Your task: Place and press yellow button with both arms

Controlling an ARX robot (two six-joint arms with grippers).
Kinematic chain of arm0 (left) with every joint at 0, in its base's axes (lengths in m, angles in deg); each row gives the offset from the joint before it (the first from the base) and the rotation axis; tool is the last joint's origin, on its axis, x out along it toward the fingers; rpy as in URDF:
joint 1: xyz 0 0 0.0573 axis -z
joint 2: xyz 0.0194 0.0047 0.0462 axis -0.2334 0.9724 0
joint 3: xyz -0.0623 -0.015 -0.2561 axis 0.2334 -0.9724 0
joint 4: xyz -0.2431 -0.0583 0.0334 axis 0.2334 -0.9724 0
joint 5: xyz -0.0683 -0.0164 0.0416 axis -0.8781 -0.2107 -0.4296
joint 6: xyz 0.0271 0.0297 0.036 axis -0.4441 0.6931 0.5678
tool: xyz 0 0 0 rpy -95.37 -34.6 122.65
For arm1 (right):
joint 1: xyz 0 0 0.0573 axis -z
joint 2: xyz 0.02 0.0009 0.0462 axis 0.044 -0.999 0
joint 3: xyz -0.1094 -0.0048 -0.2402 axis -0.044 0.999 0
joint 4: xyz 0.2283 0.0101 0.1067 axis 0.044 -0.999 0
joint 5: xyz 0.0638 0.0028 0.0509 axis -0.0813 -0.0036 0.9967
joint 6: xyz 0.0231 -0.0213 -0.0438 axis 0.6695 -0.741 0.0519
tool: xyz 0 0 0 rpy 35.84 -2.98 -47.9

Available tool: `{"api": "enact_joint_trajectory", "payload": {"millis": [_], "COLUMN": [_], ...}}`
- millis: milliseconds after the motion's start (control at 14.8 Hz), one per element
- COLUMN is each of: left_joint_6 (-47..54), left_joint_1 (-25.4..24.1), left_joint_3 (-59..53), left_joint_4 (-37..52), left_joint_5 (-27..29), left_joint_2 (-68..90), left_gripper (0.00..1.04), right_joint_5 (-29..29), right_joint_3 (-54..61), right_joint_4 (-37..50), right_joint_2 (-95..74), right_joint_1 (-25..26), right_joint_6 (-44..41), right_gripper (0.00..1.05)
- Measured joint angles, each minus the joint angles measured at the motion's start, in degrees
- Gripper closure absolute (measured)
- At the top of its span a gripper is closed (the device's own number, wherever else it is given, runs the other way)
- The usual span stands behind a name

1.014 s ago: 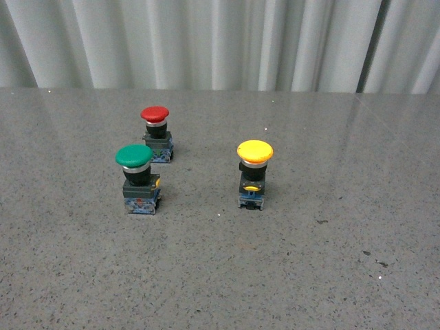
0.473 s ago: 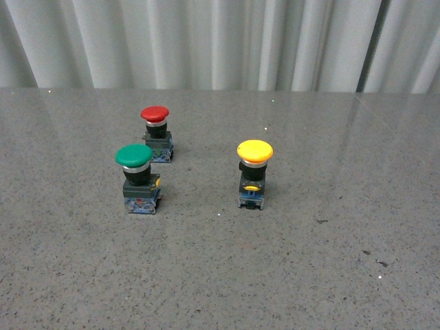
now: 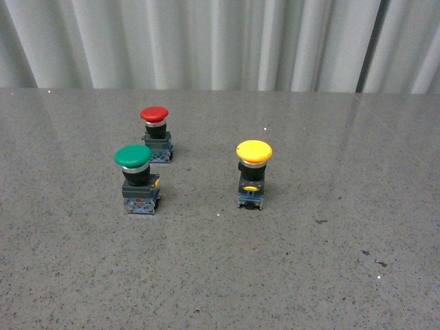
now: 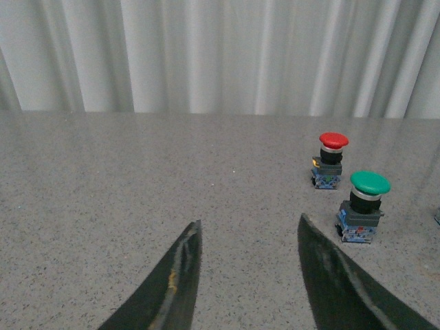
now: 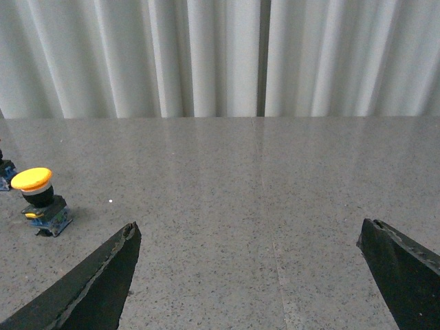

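Note:
The yellow button (image 3: 254,172) stands upright on the grey table, right of centre in the front view; neither arm shows there. It also shows in the right wrist view (image 5: 39,200), off to one side of my right gripper (image 5: 249,230), which is wide open and empty above bare table. My left gripper (image 4: 249,228) is open and empty over bare table; the yellow button is out of its view.
A green-capped button (image 3: 138,179) and a red-capped button (image 3: 156,133) stand left of the yellow one. Both show in the left wrist view, green (image 4: 364,214) and red (image 4: 330,159), beyond the gripper's fingers. A grey-white curtain (image 3: 220,41) hangs behind the table.

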Motion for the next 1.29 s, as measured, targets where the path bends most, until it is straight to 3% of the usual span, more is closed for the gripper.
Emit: {"api": "enact_joint_trajectory", "payload": {"millis": [135,271,338,473,609,879,1082,1150,1285], "left_joint_6": [0.0,0.1,0.0,0.0,0.0,0.0,0.0,0.0,0.0], "left_joint_1": [0.0,0.0,0.0,0.0,0.0,0.0,0.0,0.0,0.0], "left_joint_3": [0.0,0.0,0.0,0.0,0.0,0.0,0.0,0.0,0.0], "left_joint_4": [0.0,0.0,0.0,0.0,0.0,0.0,0.0,0.0,0.0], "left_joint_5": [0.0,0.0,0.0,0.0,0.0,0.0,0.0,0.0,0.0], "left_joint_2": [0.0,0.0,0.0,0.0,0.0,0.0,0.0,0.0,0.0], "left_gripper": [0.29,0.05,0.07,0.07,0.07,0.07,0.07,0.07,0.07], "right_joint_5": [0.0,-0.7,-2.4,-2.4,-1.9,-2.6,-3.8,-4.2,-4.3], "right_joint_3": [0.0,-0.2,-2.2,-9.7,-22.4,-41.4,-45.7,-46.3,-47.4], "right_joint_4": [0.0,-1.2,1.5,15.0,28.6,29.4,28.8,28.4,28.2], "right_joint_2": [0.0,-0.3,-8.1,-23.7,-46.4,-75.8,-86.9,-89.4,-91.7], "right_joint_1": [0.0,-0.2,-2.5,-5.0,-10.7,-22.3,-27.6,-28.3,-29.0], "right_joint_6": [0.0,0.0,-0.2,-1.8,-2.8,1.6,3.3,3.7,4.2], "right_gripper": [0.06,0.06,0.06,0.06,0.06,0.06,0.06,0.11,0.35]}}
